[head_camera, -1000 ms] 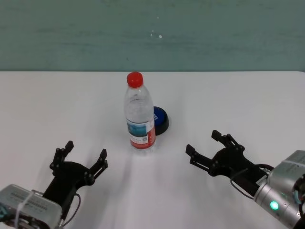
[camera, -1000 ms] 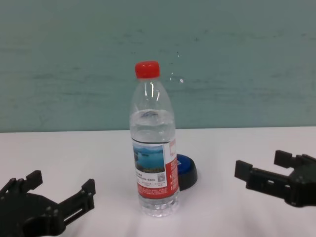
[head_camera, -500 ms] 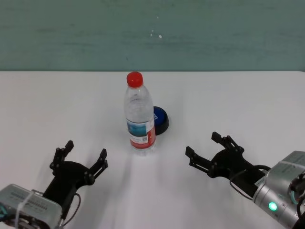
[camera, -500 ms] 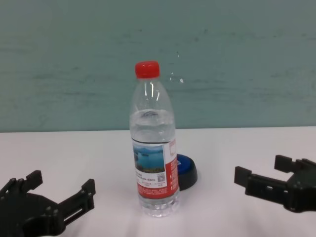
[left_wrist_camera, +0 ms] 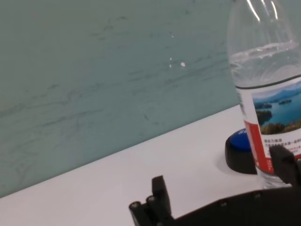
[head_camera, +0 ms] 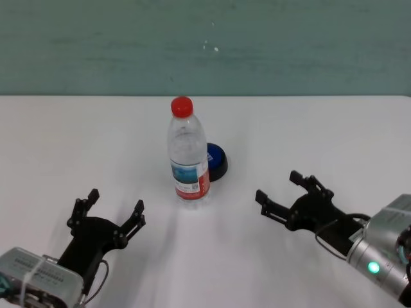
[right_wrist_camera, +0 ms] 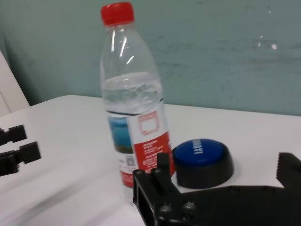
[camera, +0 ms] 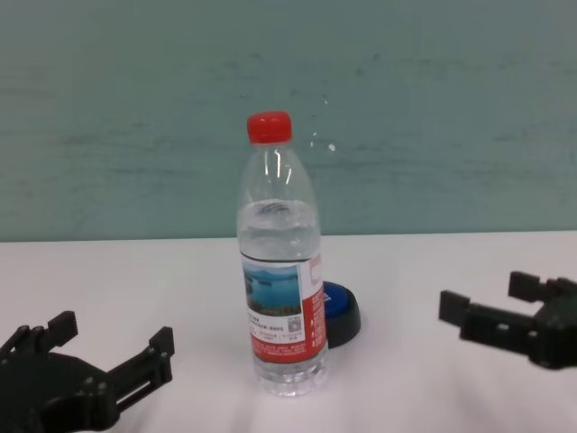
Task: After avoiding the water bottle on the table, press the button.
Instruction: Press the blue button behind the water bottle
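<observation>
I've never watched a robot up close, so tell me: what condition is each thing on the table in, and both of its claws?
water bottle: upright, red cap on, partly filled, untouched.
button: on the table just behind the bottle, partly hidden by it, nothing pressing it.
left gripper: open, empty, near the front edge.
right gripper: open, empty, apart from the bottle and button.

Black jaws, silver wrists, green indicator light [head_camera: 371, 267]

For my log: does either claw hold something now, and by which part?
Nothing is held. The left claw and the right claw are both open above the white table.
</observation>
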Controlling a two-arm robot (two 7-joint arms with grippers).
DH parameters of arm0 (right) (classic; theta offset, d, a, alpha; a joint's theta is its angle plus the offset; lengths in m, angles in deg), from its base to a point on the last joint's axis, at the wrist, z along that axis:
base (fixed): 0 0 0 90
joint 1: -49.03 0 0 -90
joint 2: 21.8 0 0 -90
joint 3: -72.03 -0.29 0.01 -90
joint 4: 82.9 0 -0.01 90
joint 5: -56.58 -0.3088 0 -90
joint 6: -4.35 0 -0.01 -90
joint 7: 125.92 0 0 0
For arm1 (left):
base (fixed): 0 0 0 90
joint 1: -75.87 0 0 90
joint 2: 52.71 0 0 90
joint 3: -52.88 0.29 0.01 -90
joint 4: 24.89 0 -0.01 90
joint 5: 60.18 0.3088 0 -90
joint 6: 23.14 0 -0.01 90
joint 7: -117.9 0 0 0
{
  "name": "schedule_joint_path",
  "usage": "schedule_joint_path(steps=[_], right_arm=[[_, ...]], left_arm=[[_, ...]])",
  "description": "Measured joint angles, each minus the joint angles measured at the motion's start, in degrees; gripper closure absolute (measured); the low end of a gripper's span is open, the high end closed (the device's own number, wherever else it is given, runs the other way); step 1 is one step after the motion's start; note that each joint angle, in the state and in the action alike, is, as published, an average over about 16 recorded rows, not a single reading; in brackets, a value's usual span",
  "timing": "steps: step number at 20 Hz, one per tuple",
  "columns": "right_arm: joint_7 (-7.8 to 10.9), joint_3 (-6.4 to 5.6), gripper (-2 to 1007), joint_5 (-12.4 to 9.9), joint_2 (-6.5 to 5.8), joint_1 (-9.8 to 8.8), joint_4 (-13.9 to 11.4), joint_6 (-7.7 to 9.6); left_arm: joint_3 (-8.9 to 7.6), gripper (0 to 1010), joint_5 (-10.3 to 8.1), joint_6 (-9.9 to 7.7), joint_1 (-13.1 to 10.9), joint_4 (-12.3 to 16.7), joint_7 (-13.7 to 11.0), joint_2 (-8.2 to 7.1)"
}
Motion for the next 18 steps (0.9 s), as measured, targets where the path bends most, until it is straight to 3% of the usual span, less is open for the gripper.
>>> schedule_joint_path(steps=[10, 18], right_arm=[[1.36, -0.38, 1, -1.91, -3.32, 4.5, 2.68, 1.85], [2.43, 1.16, 1, -1.96, -4.93, 9.91, 6.27, 3.82]], left_arm=[[0.0, 10, 0.0, 0.0, 0.0, 0.0, 0.0, 0.0], [0.0, 10, 0.0, 0.0, 0.0, 0.0, 0.0, 0.0]])
